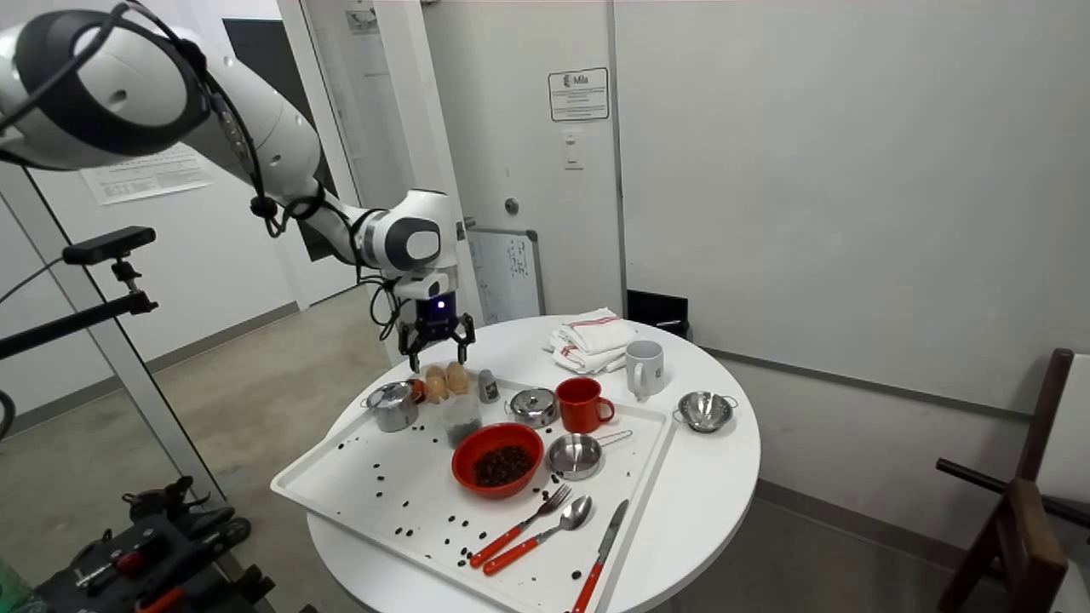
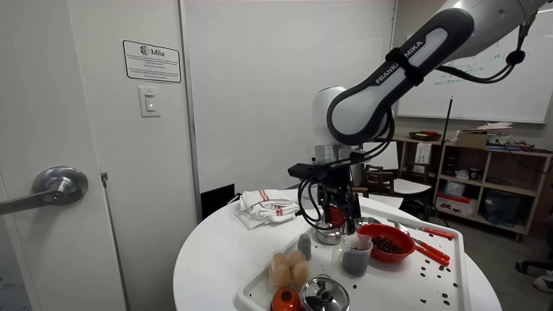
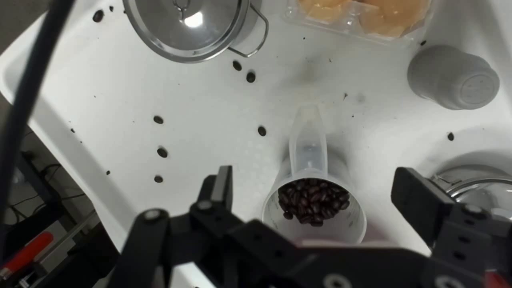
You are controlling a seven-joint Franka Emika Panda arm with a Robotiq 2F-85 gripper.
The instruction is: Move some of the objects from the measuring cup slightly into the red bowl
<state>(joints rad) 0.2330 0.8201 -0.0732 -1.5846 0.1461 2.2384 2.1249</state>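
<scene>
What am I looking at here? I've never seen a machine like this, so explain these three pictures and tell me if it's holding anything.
This is a robot arm ending in a claw. Two pictures look on from outside the robot; the third looks down from its wrist. On the round white table lies a white tray. It carries a measuring cup holding dark beans, a red bowl with more beans, a red mug, red-handled cutlery and loose beans, among other things. The claw is open and holds nothing; in the wrist view, the measuring cup shows between its fingers.
</scene>
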